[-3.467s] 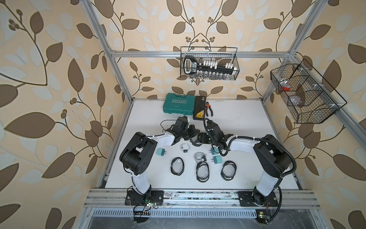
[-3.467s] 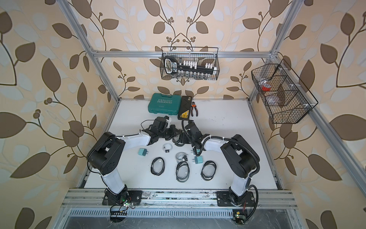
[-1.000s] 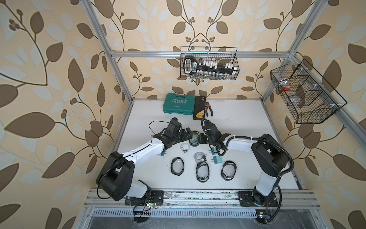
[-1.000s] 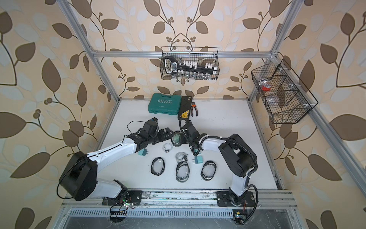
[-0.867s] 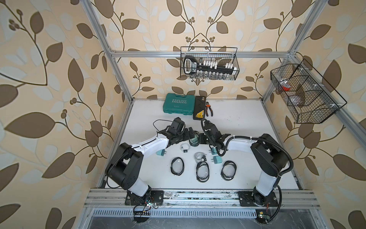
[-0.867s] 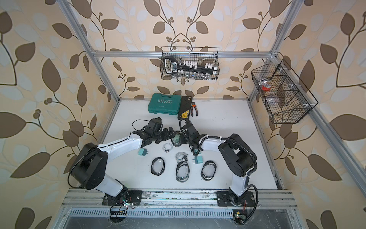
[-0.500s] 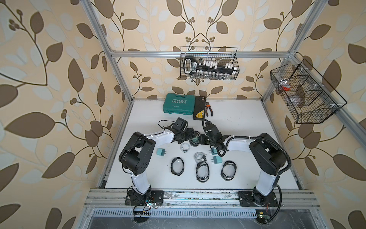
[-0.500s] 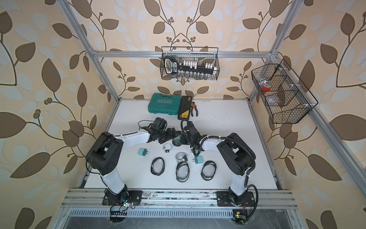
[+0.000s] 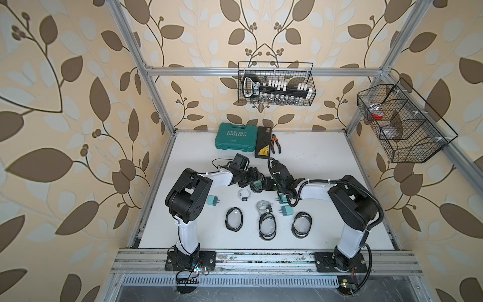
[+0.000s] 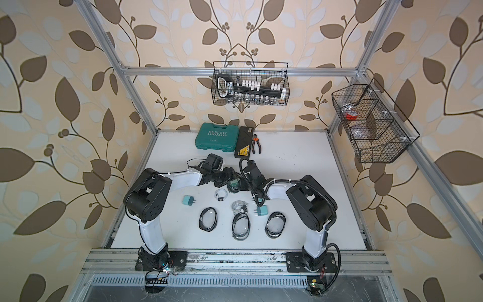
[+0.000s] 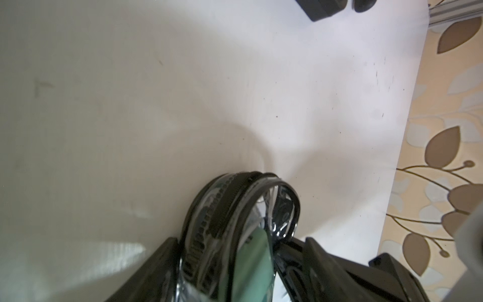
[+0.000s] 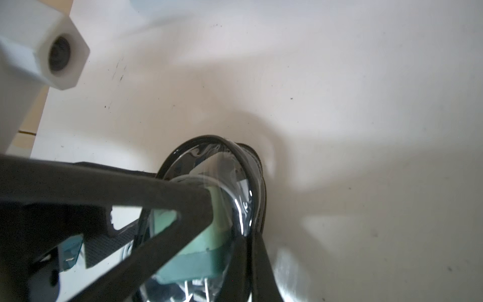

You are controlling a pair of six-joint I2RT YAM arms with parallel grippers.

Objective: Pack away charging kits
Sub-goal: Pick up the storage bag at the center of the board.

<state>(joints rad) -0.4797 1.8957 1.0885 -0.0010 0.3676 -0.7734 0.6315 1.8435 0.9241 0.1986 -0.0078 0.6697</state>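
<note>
Leaf-patterned wallpaper and an aluminium frame close in a white tabletop, and your two arms meet near its middle. The right gripper is clamped tight on the black rim of a clear zip pouch and holds it on edge over the tabletop. A teal plug adapter sits inside, its prongs showing through the film. The left gripper straddles the same pouch from the opposite side, one finger on each flank of the zip track. You cannot tell from these views whether it is pressing or only bracketing.

Expect the pouch to be light and floppy, with slick film that will slide out of a pinch. The rim and zip track look like the only stiff parts, so take hold there. The adapter is rigid and probably the only real weight, so it will likely drop to the lowest point and swing the pouch.

Further out, a coiled cable lies just beside the grippers, with a second coil nearer the bases. A loose adapter rests by the left arm, and three empty pouches lie in a row closer to you. The teal tool case and black flat case sit side by side at the far edge.
</note>
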